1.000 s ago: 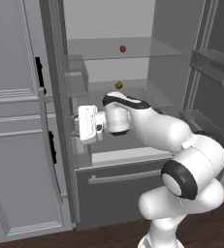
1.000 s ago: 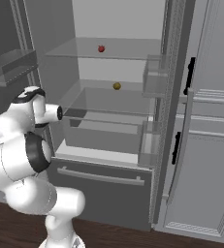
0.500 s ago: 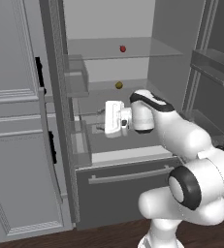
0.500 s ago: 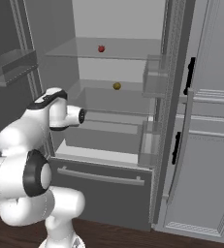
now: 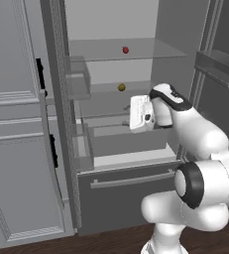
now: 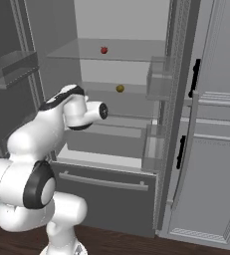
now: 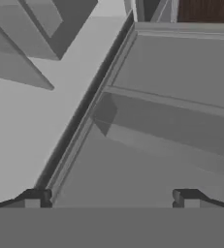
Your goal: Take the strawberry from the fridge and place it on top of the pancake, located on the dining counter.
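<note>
Arm swung right, into fridge (image 5: 111,163); pincer (image 7: 111,196) spread, empty, well below strawberry (image 5: 125,49). Needs to climb next.

Glossy white arm (image 5: 205,144), black joint rings, rounded segments

strawberry (image 5: 125,50): you see a plain red dot, no pattern you can make out.
small ball (image 5: 121,87): you see a yellow-brown, unmarked.
fridge (image 5: 131,191): you see dark grey doors and drawer front, light-grey bar handle, a pale grey-white interior with clear, faintly grey glass shelves.
cabinets (image 5: 17,149): you see light grey panels with short black handles.
arm (image 6: 34,137): you see glossy white shells with black joint rings.
gripper (image 7: 111,197): you see dark grey tips.
floor (image 6: 116,244): you see dark brown wood grain.
</note>
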Robot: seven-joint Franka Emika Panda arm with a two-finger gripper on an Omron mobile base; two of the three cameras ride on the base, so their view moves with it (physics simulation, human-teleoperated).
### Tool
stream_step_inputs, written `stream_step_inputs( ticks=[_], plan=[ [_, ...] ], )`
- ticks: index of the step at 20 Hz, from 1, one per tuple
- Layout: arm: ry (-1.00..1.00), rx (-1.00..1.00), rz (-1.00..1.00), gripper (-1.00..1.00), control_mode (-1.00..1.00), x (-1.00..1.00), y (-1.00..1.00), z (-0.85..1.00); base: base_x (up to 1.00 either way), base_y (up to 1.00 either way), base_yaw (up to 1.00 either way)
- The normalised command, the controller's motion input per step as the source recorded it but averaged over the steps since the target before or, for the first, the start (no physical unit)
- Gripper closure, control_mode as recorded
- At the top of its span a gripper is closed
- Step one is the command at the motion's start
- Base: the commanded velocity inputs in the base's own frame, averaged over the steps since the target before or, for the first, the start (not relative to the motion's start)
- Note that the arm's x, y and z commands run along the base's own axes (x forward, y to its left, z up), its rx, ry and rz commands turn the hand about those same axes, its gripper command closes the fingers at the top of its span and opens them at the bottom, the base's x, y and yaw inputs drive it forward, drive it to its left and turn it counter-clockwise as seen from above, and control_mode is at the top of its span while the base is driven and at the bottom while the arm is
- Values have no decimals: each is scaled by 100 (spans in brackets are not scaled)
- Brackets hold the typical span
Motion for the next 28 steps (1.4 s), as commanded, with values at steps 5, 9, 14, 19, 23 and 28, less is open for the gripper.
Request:
stream_step_inputs(
  ticks=[5, 9, 14, 19, 23, 28],
  plan=[
    [-2, -45, 0, -100, -100, 16, -56, 0, 0, 0, 0],
    [-14, -50, 2, -100, -100, 0, -37, 0, 0, 0, 0],
    [-21, -54, 15, -100, -100, -4, -19, 0, 0, 0, 0],
    [-18, -54, 52, -100, -100, -32, -9, 0, 0, 0, 0],
    [-21, -50, 65, -100, -100, -42, -10, 0, 0, 0, 0],
    [-17, -46, 74, -100, -100, -29, -8, 1, 0, 0, 0]
  ],
)
